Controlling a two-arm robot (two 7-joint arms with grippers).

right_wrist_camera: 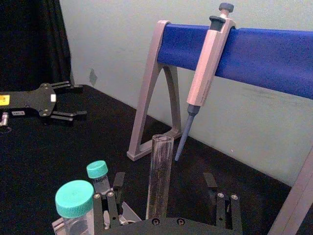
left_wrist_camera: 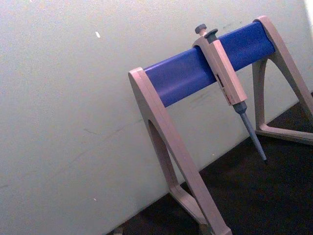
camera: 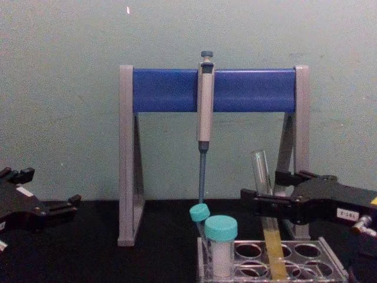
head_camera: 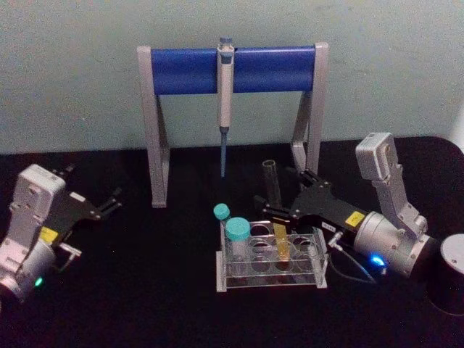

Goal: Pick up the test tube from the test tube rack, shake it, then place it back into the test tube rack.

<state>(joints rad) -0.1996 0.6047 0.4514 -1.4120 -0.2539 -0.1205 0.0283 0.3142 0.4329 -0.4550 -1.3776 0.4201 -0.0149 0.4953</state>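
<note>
The long thin clear test tube (head_camera: 272,185) looks like smooth, glossy glass. The low clear-greyish rack (head_camera: 268,280) is shiny plastic. The black worktop (head_camera: 145,290) is matt, and the tall grey-and-blue stand (head_camera: 188,70) is smooth plastic.

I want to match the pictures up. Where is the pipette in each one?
Head view: pipette top centre, behind the test tube.
Left wrist view: pipette slanting across the blue bar.
Right wrist view: pipette behind the test tube.
Chest view: pipette centre.
Shared landmark: the blue bar holding it.
</note>
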